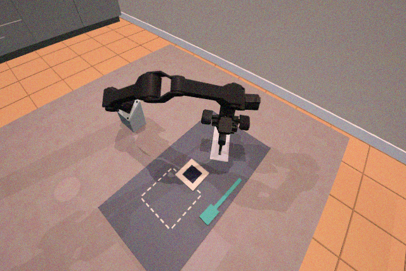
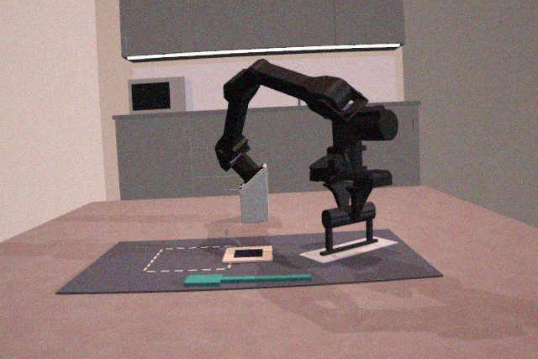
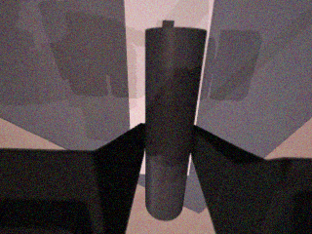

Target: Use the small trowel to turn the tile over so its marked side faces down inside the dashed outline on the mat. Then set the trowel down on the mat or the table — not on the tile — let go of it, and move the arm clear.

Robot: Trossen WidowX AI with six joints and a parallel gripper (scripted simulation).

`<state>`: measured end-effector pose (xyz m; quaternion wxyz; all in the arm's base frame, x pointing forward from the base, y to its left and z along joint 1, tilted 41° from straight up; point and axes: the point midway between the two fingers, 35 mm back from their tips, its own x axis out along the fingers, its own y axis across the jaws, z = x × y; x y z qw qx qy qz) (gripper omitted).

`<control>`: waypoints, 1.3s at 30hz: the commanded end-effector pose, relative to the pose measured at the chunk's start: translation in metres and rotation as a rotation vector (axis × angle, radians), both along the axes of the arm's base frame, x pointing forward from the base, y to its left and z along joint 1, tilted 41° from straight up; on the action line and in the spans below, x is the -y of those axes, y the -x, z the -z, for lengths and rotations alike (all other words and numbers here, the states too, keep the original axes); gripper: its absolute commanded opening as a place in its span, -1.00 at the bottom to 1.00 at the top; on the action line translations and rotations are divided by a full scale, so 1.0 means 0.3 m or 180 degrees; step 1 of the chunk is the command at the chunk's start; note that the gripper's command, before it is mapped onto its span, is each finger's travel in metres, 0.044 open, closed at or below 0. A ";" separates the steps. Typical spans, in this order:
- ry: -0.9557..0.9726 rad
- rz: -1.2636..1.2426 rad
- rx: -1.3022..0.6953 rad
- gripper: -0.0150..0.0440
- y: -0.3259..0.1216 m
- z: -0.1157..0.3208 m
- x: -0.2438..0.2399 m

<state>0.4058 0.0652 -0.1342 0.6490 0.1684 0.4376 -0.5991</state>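
The small trowel [image 1: 214, 153] [image 2: 314, 256] [image 3: 173, 88] has a flat white blade and a thick black handle on two posts. My gripper [image 2: 350, 212] [image 3: 167, 130] is shut on its handle, with one finger on each side. The blade is level, on or just over the mat [image 1: 130, 215] [image 2: 99, 277]; I cannot tell if it touches. The tile [image 1: 183, 174] [image 2: 247, 253] lies flat with its dark square mark up. It covers part of one side of the dashed outline [image 1: 142, 197] and lies mostly outside it. The tile is not in the wrist view.
A teal flat-bladed tool [image 1: 209, 214] [image 2: 203, 279] lies along the mat's edge, beside the outline and the tile. The arm's grey base [image 1: 135, 119] [image 2: 255, 205] stands on the table [image 1: 72, 163] [image 2: 151, 324] behind the mat.
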 end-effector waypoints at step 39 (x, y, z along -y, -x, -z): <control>0.0014 0.0085 0.0076 0.42 -0.007 -0.109 -0.086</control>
